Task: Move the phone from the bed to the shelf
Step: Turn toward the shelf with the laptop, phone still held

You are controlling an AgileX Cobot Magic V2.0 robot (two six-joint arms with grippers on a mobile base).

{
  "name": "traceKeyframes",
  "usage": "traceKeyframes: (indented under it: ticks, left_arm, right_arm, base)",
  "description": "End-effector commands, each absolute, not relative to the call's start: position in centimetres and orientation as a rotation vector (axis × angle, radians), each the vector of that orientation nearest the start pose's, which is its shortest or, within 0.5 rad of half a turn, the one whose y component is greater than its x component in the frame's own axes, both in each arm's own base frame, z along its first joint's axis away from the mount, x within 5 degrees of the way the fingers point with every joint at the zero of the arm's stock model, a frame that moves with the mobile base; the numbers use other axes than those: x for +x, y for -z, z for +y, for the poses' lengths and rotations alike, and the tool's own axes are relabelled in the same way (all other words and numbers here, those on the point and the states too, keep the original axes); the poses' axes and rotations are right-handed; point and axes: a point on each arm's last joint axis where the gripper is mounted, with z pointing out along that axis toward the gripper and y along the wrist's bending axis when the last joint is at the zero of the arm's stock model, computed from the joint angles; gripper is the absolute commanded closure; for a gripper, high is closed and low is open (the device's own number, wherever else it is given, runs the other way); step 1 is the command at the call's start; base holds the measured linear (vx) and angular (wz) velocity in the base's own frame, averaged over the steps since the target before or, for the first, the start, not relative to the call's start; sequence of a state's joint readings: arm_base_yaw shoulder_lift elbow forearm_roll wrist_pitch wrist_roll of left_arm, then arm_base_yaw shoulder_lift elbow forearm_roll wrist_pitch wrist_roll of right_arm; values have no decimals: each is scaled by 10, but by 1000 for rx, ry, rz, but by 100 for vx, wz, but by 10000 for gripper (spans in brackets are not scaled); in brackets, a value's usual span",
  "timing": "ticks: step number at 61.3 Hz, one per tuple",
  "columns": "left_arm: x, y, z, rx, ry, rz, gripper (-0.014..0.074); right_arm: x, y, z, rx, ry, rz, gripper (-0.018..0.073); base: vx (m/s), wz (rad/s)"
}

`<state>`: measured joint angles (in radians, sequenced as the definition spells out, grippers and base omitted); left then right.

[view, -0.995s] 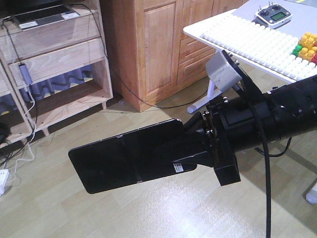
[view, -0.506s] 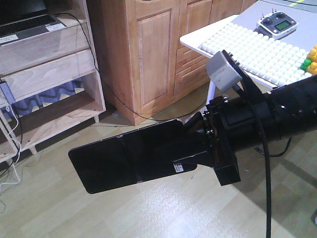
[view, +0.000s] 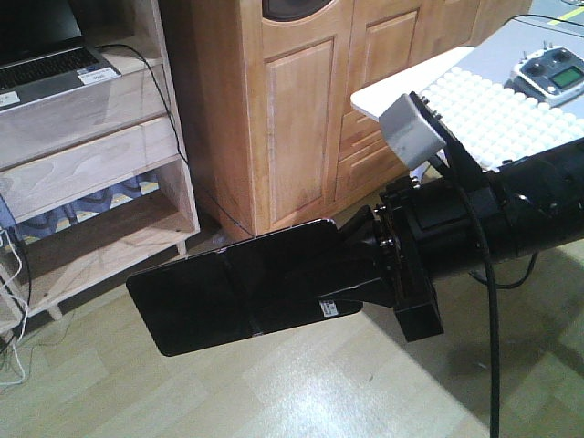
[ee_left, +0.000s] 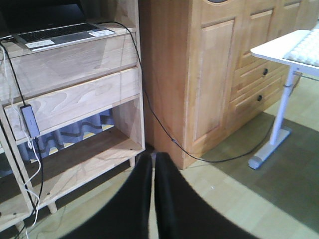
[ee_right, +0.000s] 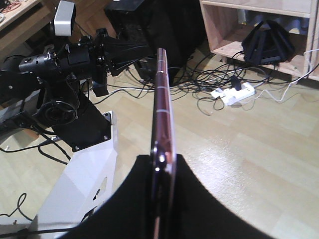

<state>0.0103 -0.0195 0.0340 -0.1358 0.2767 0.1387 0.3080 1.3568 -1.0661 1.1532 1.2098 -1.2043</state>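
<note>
- Pale wood-plank flooring (view: 301, 392) runs under everything, with the light natural-wood shelf (view: 100, 137) standing at the left of the front view.
- On the shelf's upper board lies a grey laptop (view: 46, 71); a black cable (view: 178, 151) hangs down the shelf's right side to the floor.
- Just right of the shelf stands an orange-brown panelled cabinet (view: 301, 109). Farther right is a white table (view: 383, 91) carrying a studded white baseplate (view: 497, 109) and a grey radio transmitter (view: 554, 78).
- The phone (view: 201, 297) hangs in the air over the floor, well apart from the shelf, lower than its bottom board and to its right in the front view.
- It reads as a flat, glossy black slab with rounded corners and a crease across its middle; a small white barcode sticker (view: 334, 307) sits near the gripped end.
- Seen edge-on from the right wrist, the phone is very thin, with a pinkish-gold rim catching the light.
- The right gripper (ee_right: 162, 164) pinches the phone by one end — a black finger pressed flat on each face, and the long free end pointing away.
- The left gripper (ee_left: 152, 167) points toward the gap between the shelf's right end and the cabinet — its two black fingers are pressed together, with only a thin line between them and nothing in them.
</note>
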Motion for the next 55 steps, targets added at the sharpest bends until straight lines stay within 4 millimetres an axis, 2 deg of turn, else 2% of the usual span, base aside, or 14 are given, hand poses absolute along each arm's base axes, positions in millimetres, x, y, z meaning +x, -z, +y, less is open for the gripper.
traceKeyframes:
  ticks: [1, 55]
  left_arm:
    - [55, -184, -2, 9, 25, 1697, 596]
    - [55, -184, -2, 9, 25, 1697, 596]
  right_arm:
    - [204, -361, 152, -1248, -1298, 1786, 564]
    - [204, -361, 152, -1248, -1298, 1786, 564]
  base:
    - [34, 8]
    - [34, 10]
